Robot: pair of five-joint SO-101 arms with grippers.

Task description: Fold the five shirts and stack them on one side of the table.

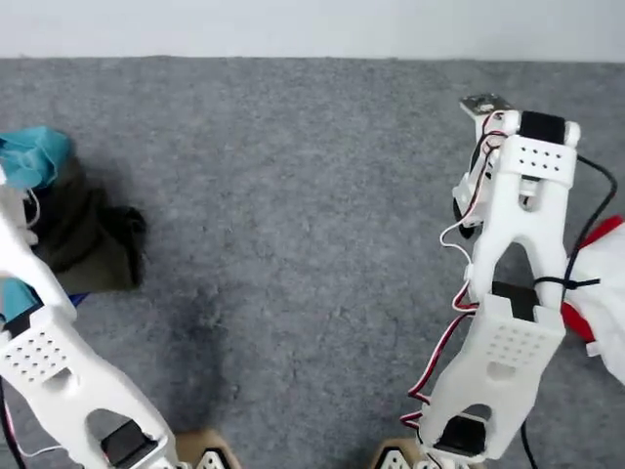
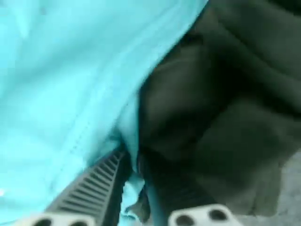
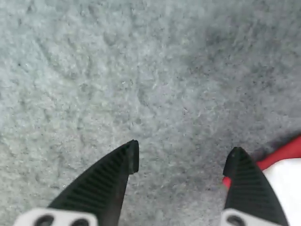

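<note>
Turquoise shirt (image 2: 61, 70), at the left edge of the grey table (image 1: 293, 195), is pinched in the left gripper (image 2: 131, 162), touching a dark green shirt (image 2: 225, 94) (a lift could well drag both along together). Farther off, the right gripper (image 3: 184, 150) hangs spread above the table, beside a red-and-white garment (image 3: 282, 165).

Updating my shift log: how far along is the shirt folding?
Looks unfinished: a dark shirt sits piled at the table's left edge. In hand: the left gripper pinches the teal shirt beside it. Left: a red-and-white shirt at the right edge, near the open right gripper.
</note>
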